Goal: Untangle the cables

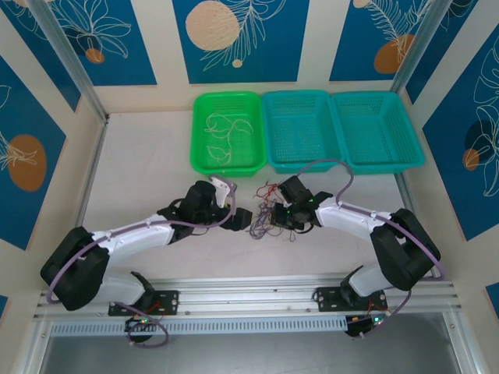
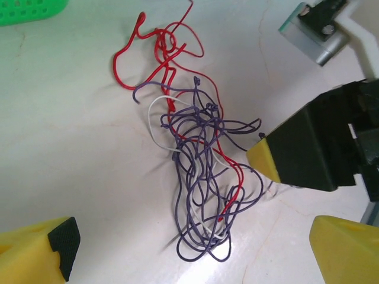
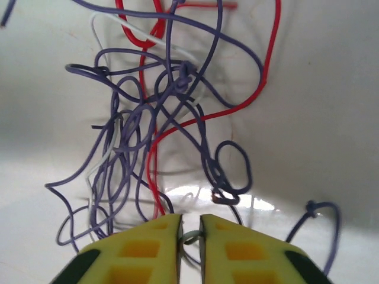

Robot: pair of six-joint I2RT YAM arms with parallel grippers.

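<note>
The wires (image 1: 267, 216) are lying in one messy bunch in the middle of the table (image 1: 140, 171); from above they are looking too thin and dark to tell apart. Up close, purple wire (image 2: 204, 115), red wire (image 2: 166, 44) and white wire (image 2: 150, 118) are crossing over and under each other, so many parts are hiding.

The left gripper (image 2: 192, 251) is hanging at 9 o'clock of the bunch with its fingers far apart; both yellow tips are getting cut off by the picture's edge. The right gripper (image 3: 190, 234) is sitting at 3 o'clock of the bunch, its fingers pressing nearly together on a thin pale loop of the wires; the loop's colour is hard to make out.

The table is shining white; at 12 o'clock a green basket (image 1: 226, 96) is holding some pale strands (image 1: 226, 132), with two teal baskets (image 1: 300, 125) at its 3 o'clock; blue walls (image 1: 242, 39) with leaf drawings are standing around.
</note>
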